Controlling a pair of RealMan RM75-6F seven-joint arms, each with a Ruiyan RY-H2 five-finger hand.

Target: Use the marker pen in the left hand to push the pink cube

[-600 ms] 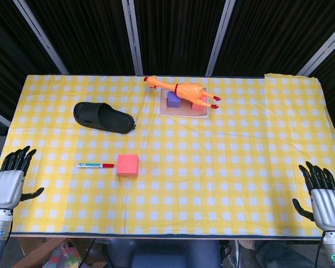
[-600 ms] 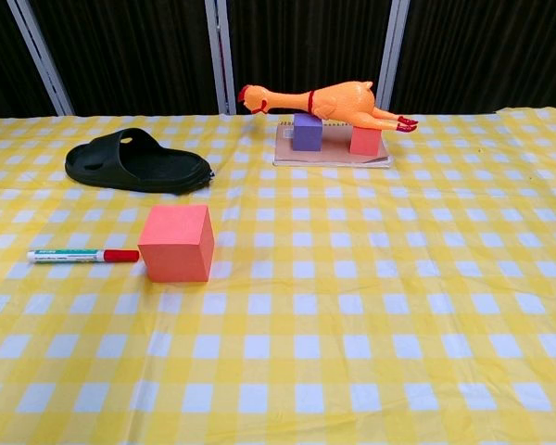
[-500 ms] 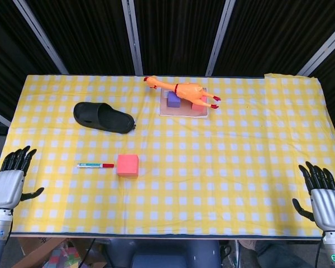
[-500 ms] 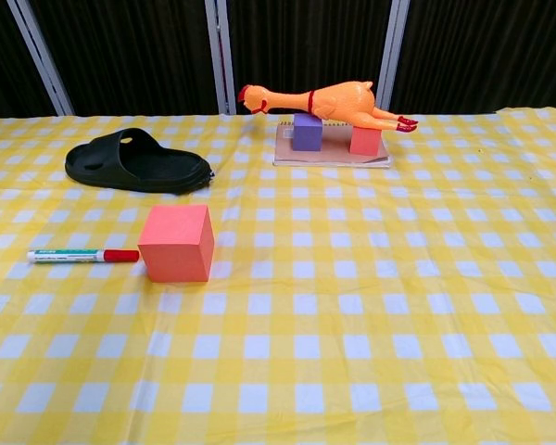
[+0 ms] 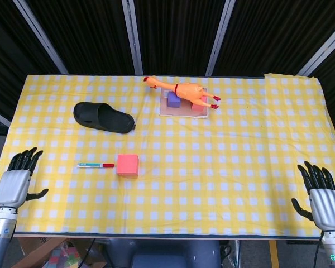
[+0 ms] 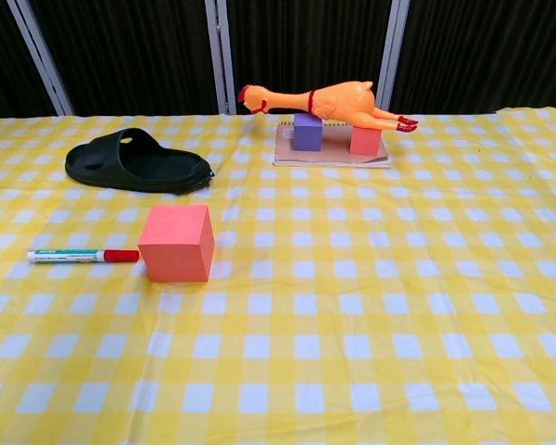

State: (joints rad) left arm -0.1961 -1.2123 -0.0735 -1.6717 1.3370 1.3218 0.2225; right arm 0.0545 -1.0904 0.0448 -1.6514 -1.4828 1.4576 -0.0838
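Observation:
The pink cube (image 5: 128, 165) (image 6: 176, 243) sits on the yellow checked tablecloth, left of centre. A marker pen (image 5: 96, 165) (image 6: 82, 255) with a white barrel and red cap lies flat just left of the cube, its red end nearly touching it. My left hand (image 5: 14, 185) hovers at the table's front left corner, fingers apart and holding nothing, well left of the pen. At the front right corner my right hand (image 5: 320, 199) is likewise spread and holds nothing. Neither hand shows in the chest view.
A black slipper (image 5: 103, 117) (image 6: 137, 162) lies behind the pen. At the back centre a rubber chicken (image 5: 181, 91) (image 6: 329, 100) rests on a purple block (image 6: 307, 132) and a red block (image 6: 364, 139) on a board.
My left hand has shifted slightly right and toward the table's front edge. The right hand stayed still. Pen and cube have not moved.

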